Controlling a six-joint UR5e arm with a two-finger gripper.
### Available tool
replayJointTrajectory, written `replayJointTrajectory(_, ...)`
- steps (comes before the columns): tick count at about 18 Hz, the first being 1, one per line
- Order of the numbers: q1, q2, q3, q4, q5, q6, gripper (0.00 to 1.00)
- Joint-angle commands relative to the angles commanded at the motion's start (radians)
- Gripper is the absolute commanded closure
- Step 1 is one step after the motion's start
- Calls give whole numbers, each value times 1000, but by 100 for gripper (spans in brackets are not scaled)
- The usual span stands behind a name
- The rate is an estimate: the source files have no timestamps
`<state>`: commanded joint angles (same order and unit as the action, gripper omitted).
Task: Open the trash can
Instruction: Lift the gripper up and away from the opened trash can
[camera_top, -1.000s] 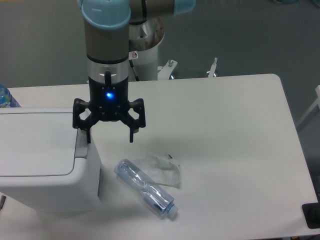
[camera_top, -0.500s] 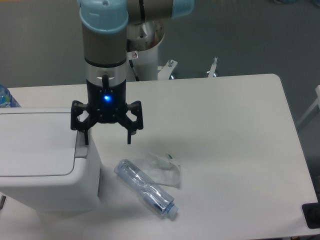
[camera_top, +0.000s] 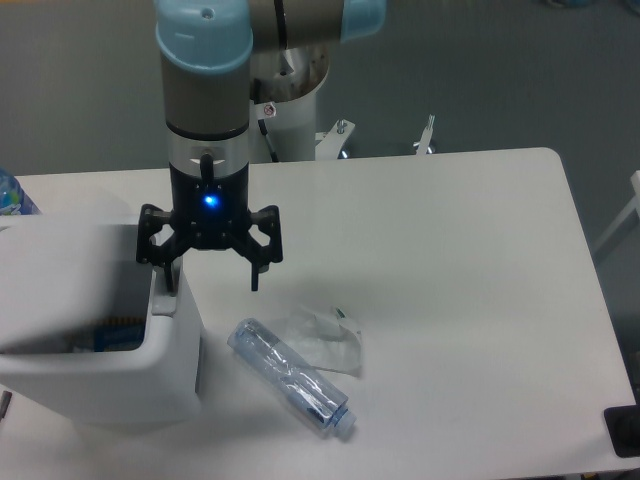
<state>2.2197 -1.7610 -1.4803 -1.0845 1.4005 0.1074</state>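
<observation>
Fingers spread (lid blurred) at trash can.

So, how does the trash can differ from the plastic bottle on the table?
The trash can is white and opaque; the plastic bottle is clear. The trash can is boxy and by far the bigger; the bottle is slim and round. The trash can stands upright at the table's left edge, its lid a blur and its inside partly showing; the bottle lies on its side, diagonally, beside a crumpled clear wrapper. Both rest on the table, and the gripper holds neither.
</observation>
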Motion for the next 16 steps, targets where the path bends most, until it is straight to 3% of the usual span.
replayJointTrajectory(5,2,2,21,2,0,2,0)
replayJointTrajectory(8,3,-2,80,3,9,12,0)
replayJointTrajectory(12,57,-2,153,3,180,53,0)
replayJointTrajectory(16,83,0,156,-12,348,257,0)
